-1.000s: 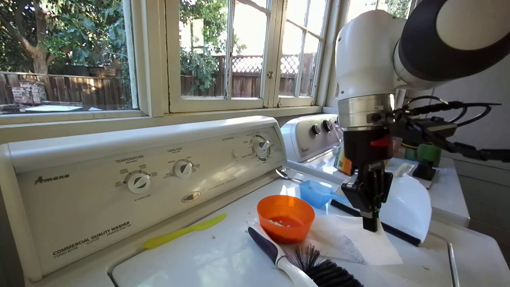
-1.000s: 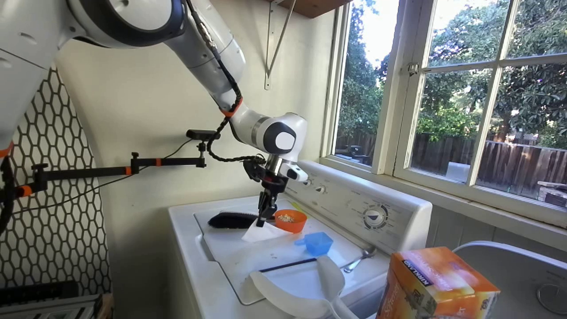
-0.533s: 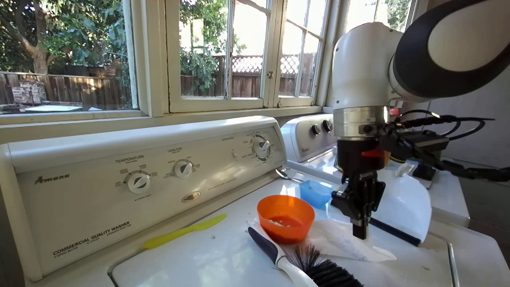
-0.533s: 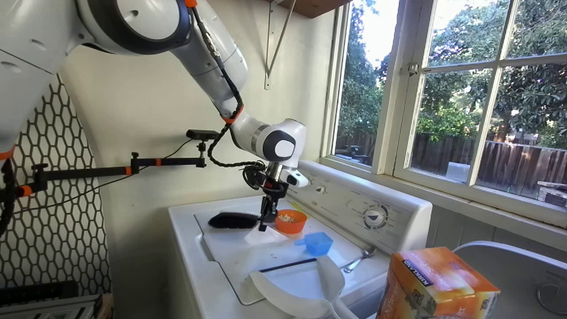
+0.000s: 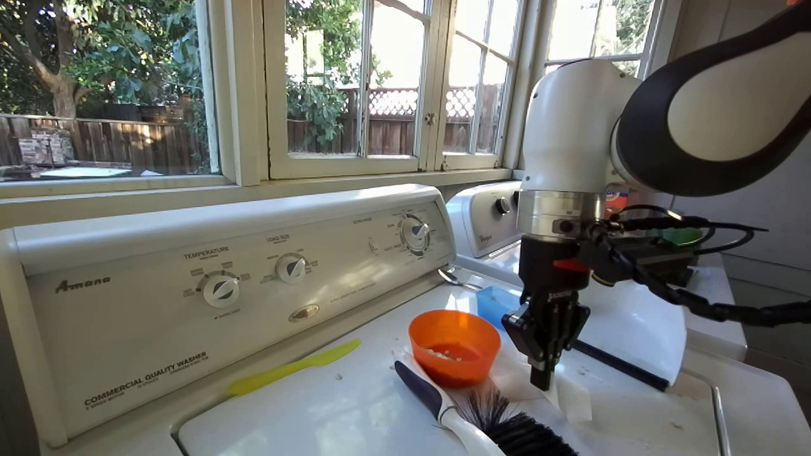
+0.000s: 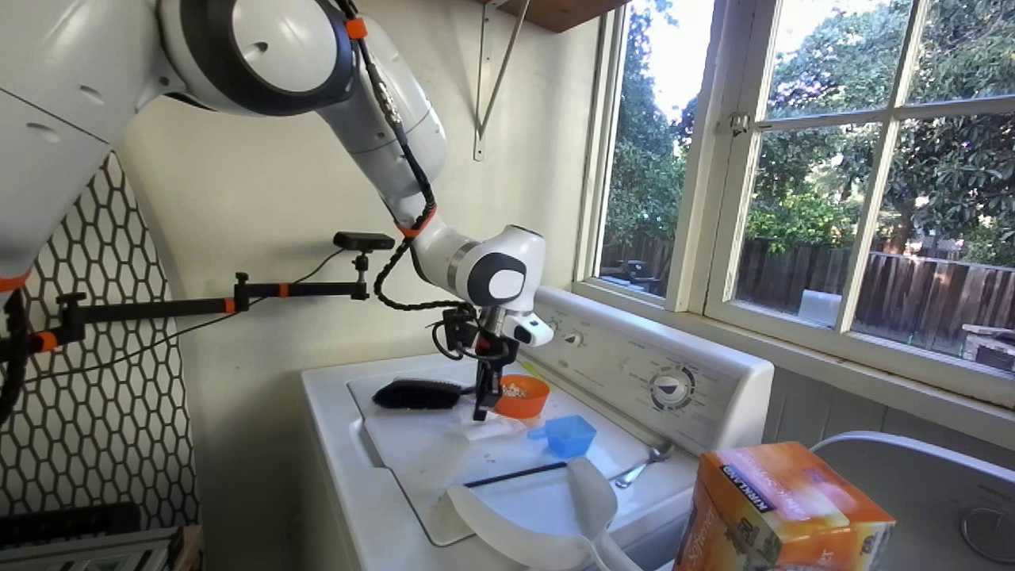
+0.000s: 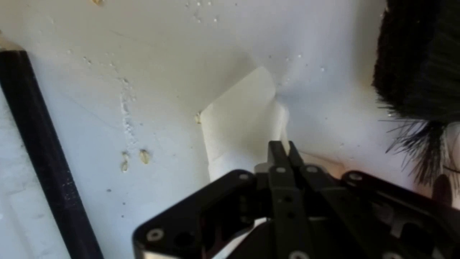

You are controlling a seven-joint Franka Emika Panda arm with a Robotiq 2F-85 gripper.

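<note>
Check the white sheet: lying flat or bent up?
Bent up, not flat: in the wrist view, the white sheet is creased, with part of it caught between the fingers.

"Amana", "TEMPERATURE" and "COMMERCIAL QUALITY WASHER" are marking the panel (image 5: 253, 316) at left; "KIRKLAND" is labelling the lower-right box (image 6: 781, 511).

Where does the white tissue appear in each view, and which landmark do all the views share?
In an exterior view: white tissue, lower right of centre, at the tip of the gripper.
In an exterior view: white tissue, below and slightly left of centre.
In the wrist view: white tissue, near the centre.
Shared landmark: the black-bristled brush, seen in all three.
</note>
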